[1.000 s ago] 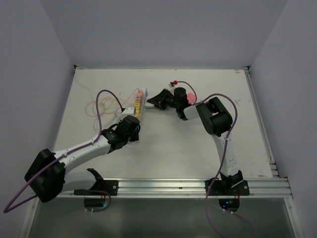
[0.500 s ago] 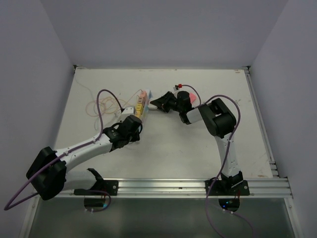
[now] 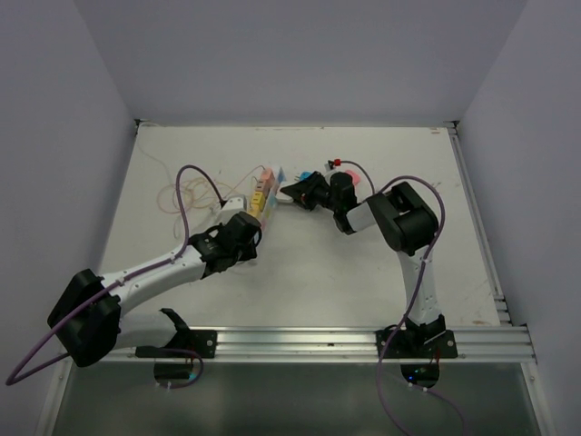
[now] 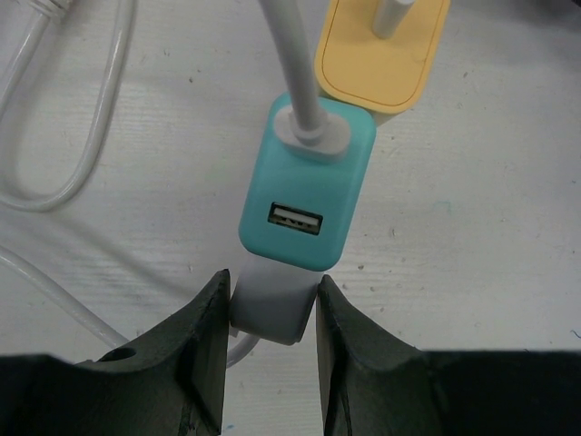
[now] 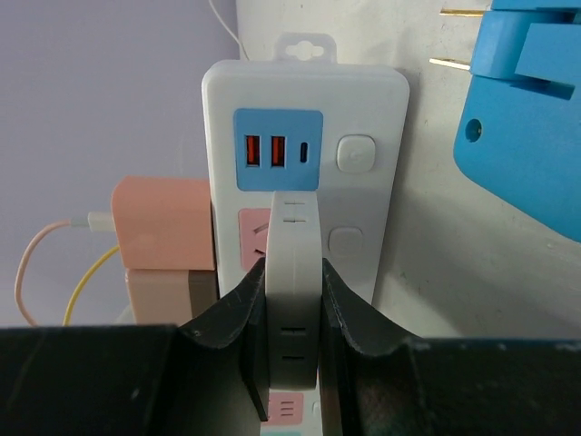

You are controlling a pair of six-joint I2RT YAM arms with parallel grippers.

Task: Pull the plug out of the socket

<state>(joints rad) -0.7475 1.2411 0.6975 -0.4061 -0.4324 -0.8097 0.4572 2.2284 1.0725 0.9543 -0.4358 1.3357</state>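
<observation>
jaws left: clenched on socket (image 5: 386, 200) end | jaws right: grasping white plug (image 5: 293, 272), socket just behind it

Pink charger block (image 5: 163, 222), thin pink cable (image 5: 64, 223) running off its left side, blue adapter (image 5: 526, 118) with brass prongs up to its right.

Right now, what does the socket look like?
The socket is a long white plastic strip with a hang tab, a blue panel of orange USB ports, square buttons and pink faces. The right end effector pinches a white plug over a pink face; the left end effector grips its other end. A pink adapter sits beside it.
</observation>
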